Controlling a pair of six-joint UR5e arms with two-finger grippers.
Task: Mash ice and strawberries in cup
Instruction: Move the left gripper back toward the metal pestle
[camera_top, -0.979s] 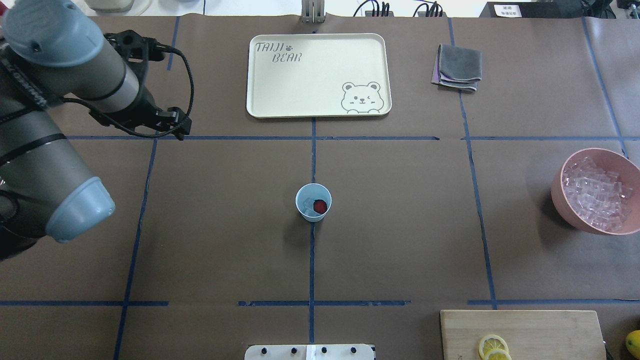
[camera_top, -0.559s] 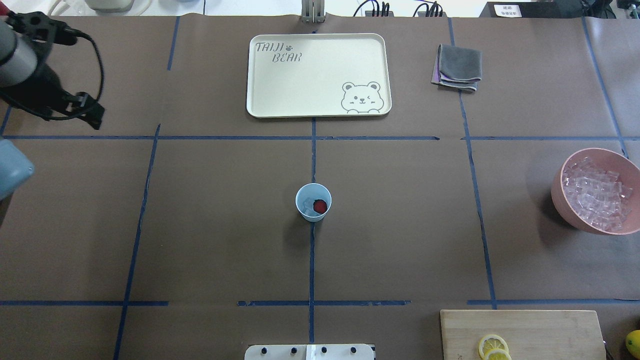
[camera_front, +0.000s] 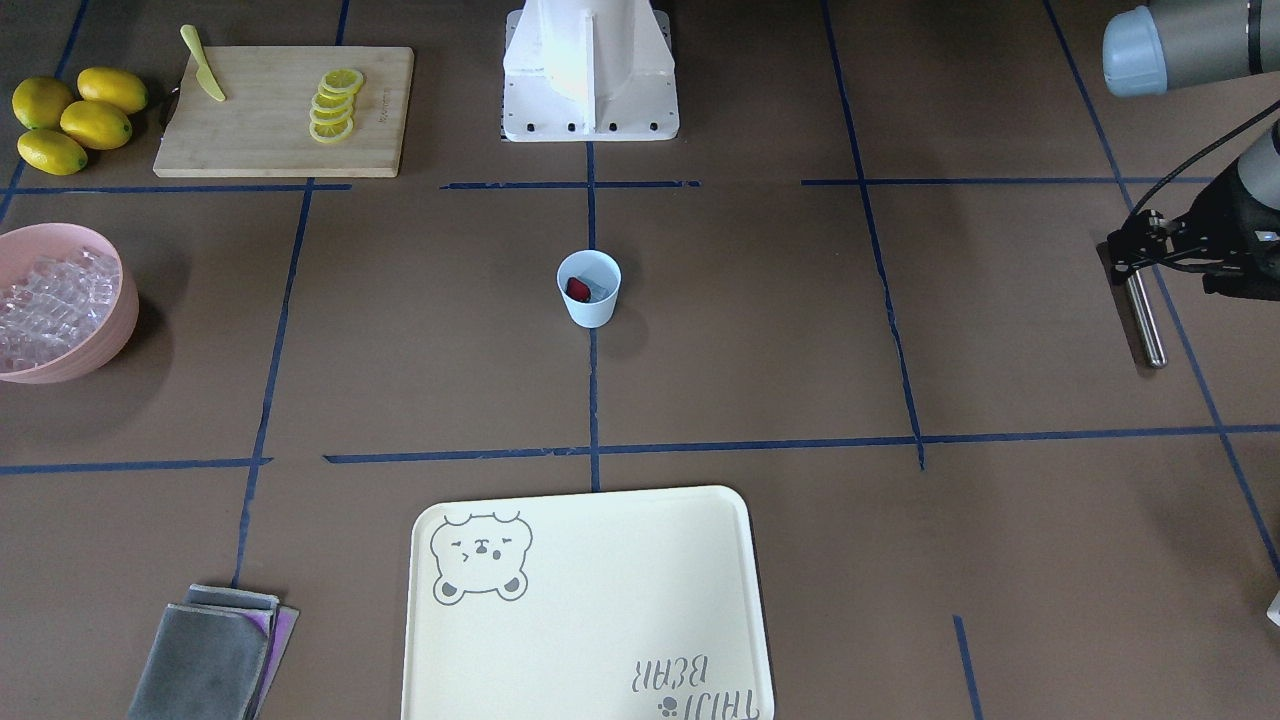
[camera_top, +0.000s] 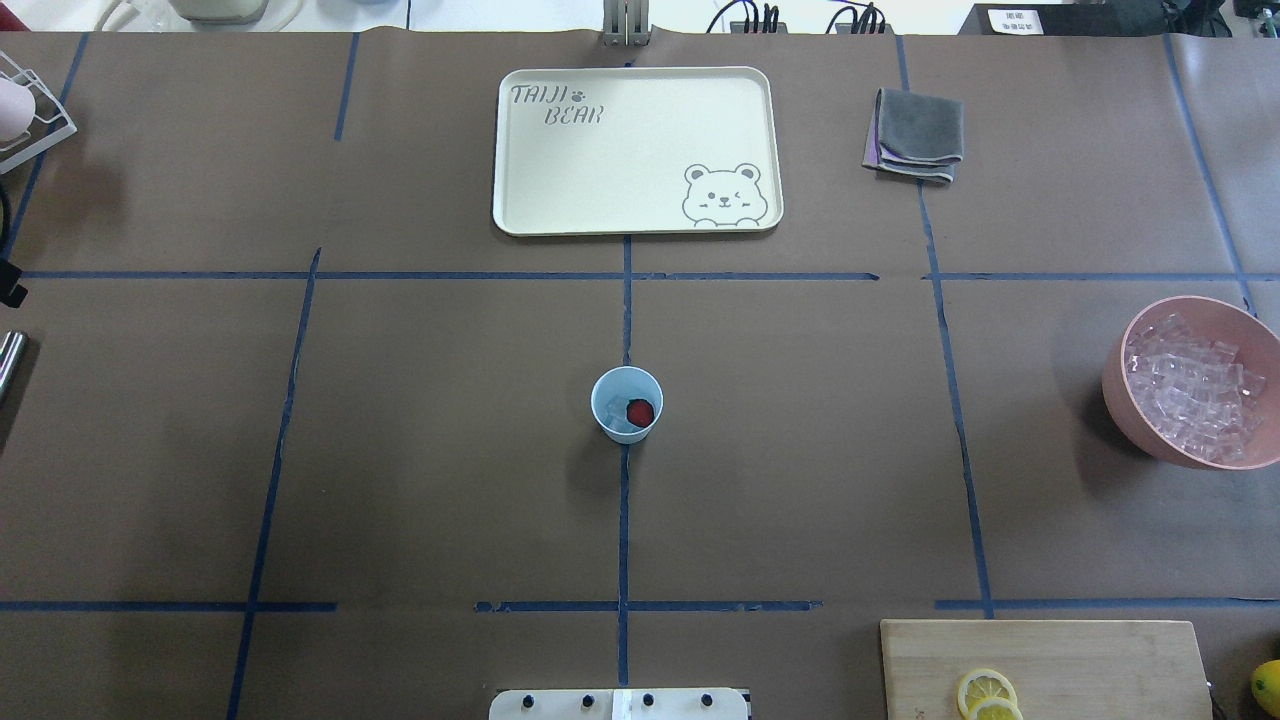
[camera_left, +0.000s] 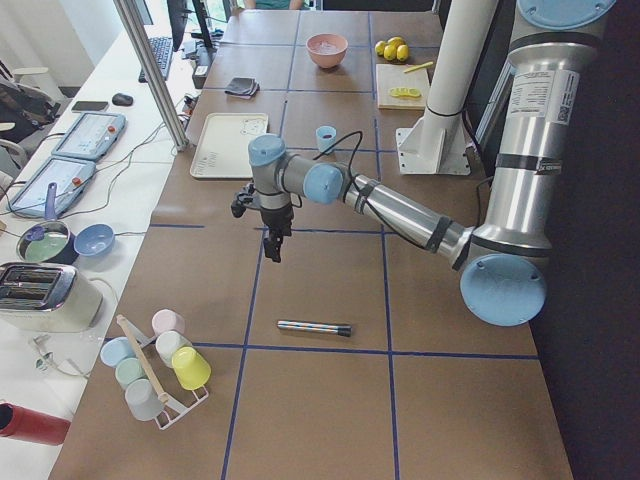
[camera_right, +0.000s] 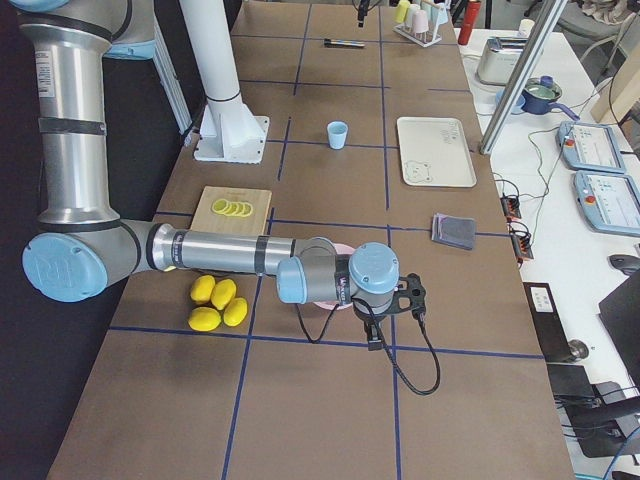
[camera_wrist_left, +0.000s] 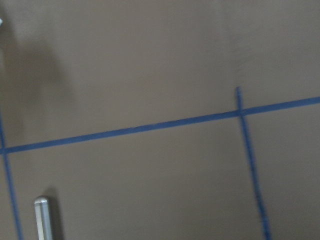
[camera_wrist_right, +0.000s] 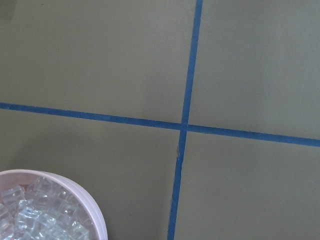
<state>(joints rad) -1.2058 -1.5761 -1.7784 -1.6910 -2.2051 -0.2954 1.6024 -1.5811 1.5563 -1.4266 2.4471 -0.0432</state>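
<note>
The desk (camera_top: 400, 450) is the widest thing before us. Seen from overhead, the left arm (camera_left: 400, 205) reaches over its nine o'clock side, while the right arm (camera_right: 220, 250) hangs by the pink bowl (camera_top: 1115, 385) at three o'clock. The left gripper (camera_left: 272, 250) hovers above the desk with nothing in it, and we cannot tell whether its fingers are spread or pressed together. The right gripper (camera_right: 375, 335) is likewise empty, and the same goes for its fingers. A metal rod (camera_front: 1145, 320), which we take for the mashing tool, lies flat near the left gripper. The cup (camera_top: 626, 404) stands upright at the desk's centre, with the strawberry (camera_top: 640, 411) on its three o'clock side and the ice (camera_top: 617, 415) beside it. We see two risks: the round rod may roll away from an off-centre pinch, and the light cup, with nothing bracing it, may tip or skid under a slanted push and scatter its ice.
</note>
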